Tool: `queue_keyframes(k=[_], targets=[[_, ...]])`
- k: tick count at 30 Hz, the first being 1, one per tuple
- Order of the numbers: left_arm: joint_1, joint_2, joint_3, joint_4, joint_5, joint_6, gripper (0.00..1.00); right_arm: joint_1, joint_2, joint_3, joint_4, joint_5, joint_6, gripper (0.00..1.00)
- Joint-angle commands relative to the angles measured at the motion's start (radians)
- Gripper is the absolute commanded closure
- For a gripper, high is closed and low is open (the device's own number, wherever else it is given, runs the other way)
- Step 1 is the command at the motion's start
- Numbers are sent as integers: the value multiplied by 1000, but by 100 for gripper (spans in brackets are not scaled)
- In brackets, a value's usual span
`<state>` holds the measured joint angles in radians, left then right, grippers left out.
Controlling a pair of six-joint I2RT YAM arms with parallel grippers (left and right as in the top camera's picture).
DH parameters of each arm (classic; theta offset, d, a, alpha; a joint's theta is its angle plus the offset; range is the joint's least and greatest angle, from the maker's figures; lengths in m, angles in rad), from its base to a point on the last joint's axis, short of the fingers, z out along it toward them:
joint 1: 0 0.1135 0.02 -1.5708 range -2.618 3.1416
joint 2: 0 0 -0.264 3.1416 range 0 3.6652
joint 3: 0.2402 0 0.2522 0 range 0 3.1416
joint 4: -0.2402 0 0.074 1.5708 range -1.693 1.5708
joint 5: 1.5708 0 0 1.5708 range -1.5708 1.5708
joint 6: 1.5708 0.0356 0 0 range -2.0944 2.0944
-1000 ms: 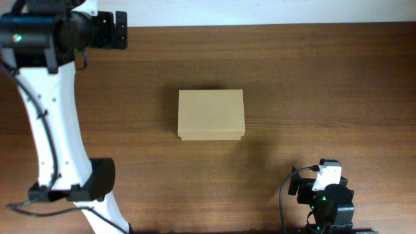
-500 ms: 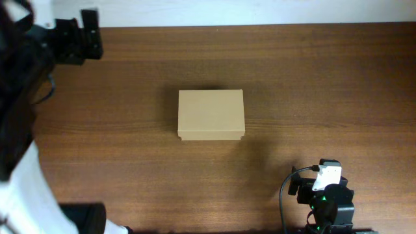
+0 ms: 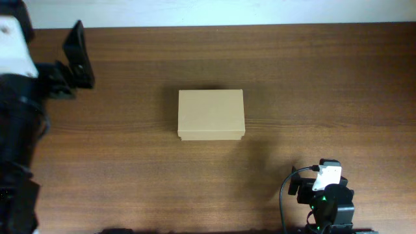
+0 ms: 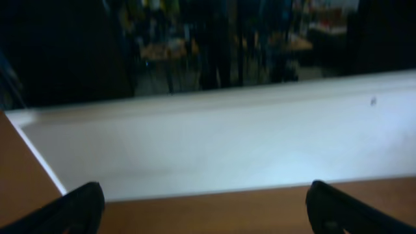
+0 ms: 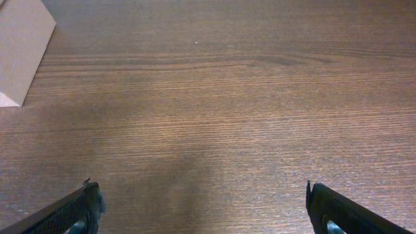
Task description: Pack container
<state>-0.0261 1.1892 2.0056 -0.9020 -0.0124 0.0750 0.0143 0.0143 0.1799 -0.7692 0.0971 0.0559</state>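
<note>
The container (image 3: 211,115) is a plain tan cardboard box with its flap lid shut, lying in the middle of the brown table. My left gripper (image 3: 78,55) is far to the box's left near the table's back edge. In the left wrist view its fingers (image 4: 205,211) are wide apart and empty, facing the back edge. My right gripper (image 5: 201,208) is open and empty, low over bare wood. A corner of the box (image 5: 19,45) shows at the top left of the right wrist view. The right arm (image 3: 325,195) sits folded at the front right.
A white wall or ledge (image 4: 214,143) runs behind the table's back edge (image 3: 260,26). Dark blurred furniture shows beyond it in the left wrist view. A black cable (image 3: 286,195) loops beside the right arm's base.
My left arm has swung left and toward the camera, and its gripper has moved left and slightly forward along the back edge. The box and the right arm have not moved.
</note>
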Motion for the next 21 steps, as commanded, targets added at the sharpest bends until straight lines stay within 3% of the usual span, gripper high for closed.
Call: queue_keyframes(k=[1, 10, 21], targets=[[-5, -150, -270, 123, -11, 8, 1, -8, -11, -13, 2, 13, 2, 1], [-80, -557, -979, 499, -11, 8, 1, -8, -11, -13, 2, 13, 2, 1], [-94, -895, -1547, 761, -11, 8, 1, -8, -11, -13, 2, 13, 2, 1]])
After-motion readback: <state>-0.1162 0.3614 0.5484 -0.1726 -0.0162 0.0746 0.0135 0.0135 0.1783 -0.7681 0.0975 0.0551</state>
